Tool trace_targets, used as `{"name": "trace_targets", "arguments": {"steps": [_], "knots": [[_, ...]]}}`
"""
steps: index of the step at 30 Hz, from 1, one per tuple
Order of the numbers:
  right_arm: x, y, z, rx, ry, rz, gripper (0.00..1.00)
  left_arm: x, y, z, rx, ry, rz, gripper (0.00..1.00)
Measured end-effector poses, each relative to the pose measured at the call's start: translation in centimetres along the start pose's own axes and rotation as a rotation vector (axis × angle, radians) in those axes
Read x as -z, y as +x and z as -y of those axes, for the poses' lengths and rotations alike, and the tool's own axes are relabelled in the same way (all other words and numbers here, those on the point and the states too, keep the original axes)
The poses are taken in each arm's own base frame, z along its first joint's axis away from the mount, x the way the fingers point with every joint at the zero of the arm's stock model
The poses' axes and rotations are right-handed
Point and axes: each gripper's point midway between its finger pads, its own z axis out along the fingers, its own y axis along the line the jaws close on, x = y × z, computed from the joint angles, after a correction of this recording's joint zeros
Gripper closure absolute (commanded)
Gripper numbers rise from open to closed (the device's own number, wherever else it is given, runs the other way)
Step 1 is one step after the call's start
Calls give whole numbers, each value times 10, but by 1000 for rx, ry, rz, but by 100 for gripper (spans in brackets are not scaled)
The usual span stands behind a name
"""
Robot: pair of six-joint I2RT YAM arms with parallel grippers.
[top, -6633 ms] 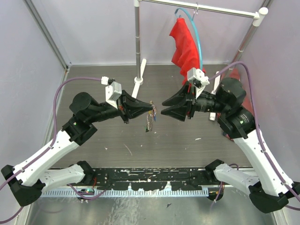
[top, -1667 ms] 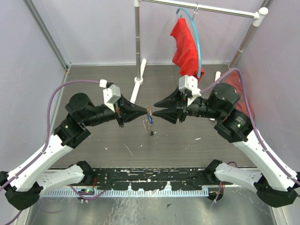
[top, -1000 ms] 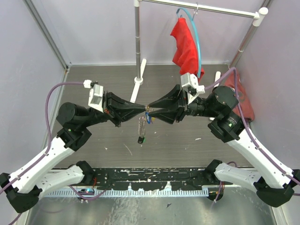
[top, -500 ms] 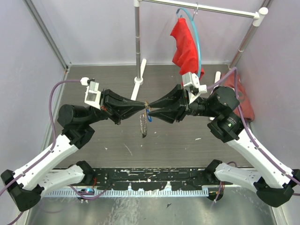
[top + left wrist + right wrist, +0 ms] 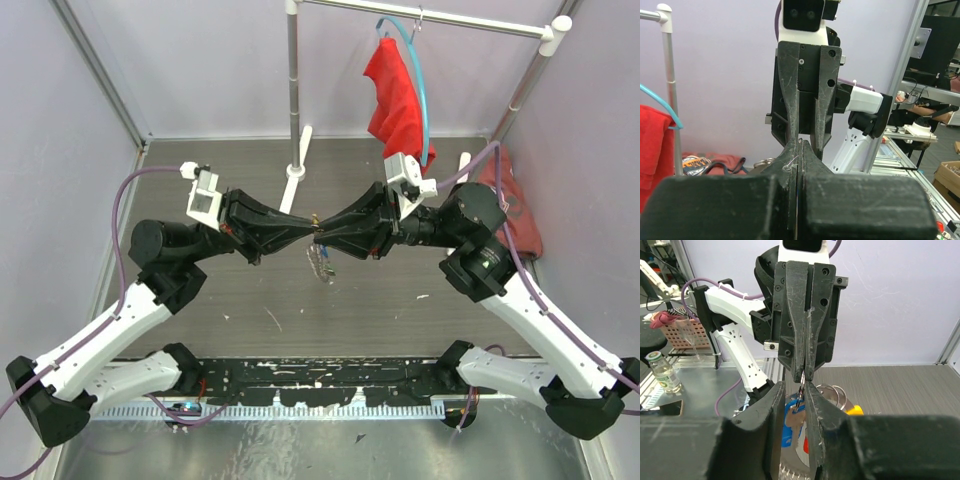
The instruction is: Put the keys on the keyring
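The thin keyring (image 5: 801,385) is hanging edge-on in mid-air, with blue- and yellow-headed keys (image 5: 322,262) dangling bunched beneath it.

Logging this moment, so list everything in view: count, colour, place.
keyring: one, grey, in the air at centre.
keys: bunch, count unclear, blue and yellow showing, hanging under the keyring.
rack: one, silver with white joints, at the back.
hanger: one, light blue, on the rack.
cloth: one, red, on the hanger.
second cloth: one, red, on the table by the right wall.
table: one, dark grey.
left gripper: black, shut on the keyring.
right gripper: black, narrow gap around the keyring, grip unclear.
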Motion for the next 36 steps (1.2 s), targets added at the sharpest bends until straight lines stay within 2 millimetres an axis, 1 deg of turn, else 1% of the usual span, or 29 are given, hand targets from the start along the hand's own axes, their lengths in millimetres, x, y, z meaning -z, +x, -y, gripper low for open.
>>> {"name": "trace_targets", "arguments": {"steps": [5, 11, 15, 18, 20, 21, 26, 28, 30, 31, 33, 35, 36], "knots": [[-1, 2, 0, -5, -6, -6, 74, 0, -1, 0, 1, 2, 3, 100], [-1, 3, 0, -6, -7, -8, 74, 0, -2, 1, -2, 6, 5, 100], [-1, 3, 0, -7, -7, -9, 77, 0, -2, 1, -1, 7, 7, 100], [-1, 3, 0, -6, -7, -9, 85, 0, -2, 1, -2, 8, 7, 100], [-1, 3, 0, -4, -7, -10, 96, 0, -2, 1, -2, 8, 7, 100], [-1, 3, 0, -3, -6, -10, 99, 0, -2, 2, -2, 8, 7, 100], [-1, 4, 1, -5, -1, -11, 99, 0, -2, 3, -2, 14, 4, 100], [-1, 4, 2, -5, 1, -13, 99, 0, -2, 3, -3, 18, 1, 98], [0, 5, 2, -3, 5, -20, 99, 0, -1, 3, -1, 19, -10, 92], [0, 6, 3, -1, 9, -27, 99, 0, 0, 3, 1, 18, -22, 86], [2, 6, 3, 6, 17, -44, 99, -1, 1, 4, -3, 18, -47, 62], [4, 8, 4, 14, 25, -73, 99, -2, -1, 6, -15, 22, -82, 52], [4, 9, 4, 18, 27, -87, 99, -3, -4, 8, -24, 25, -101, 44]]}}
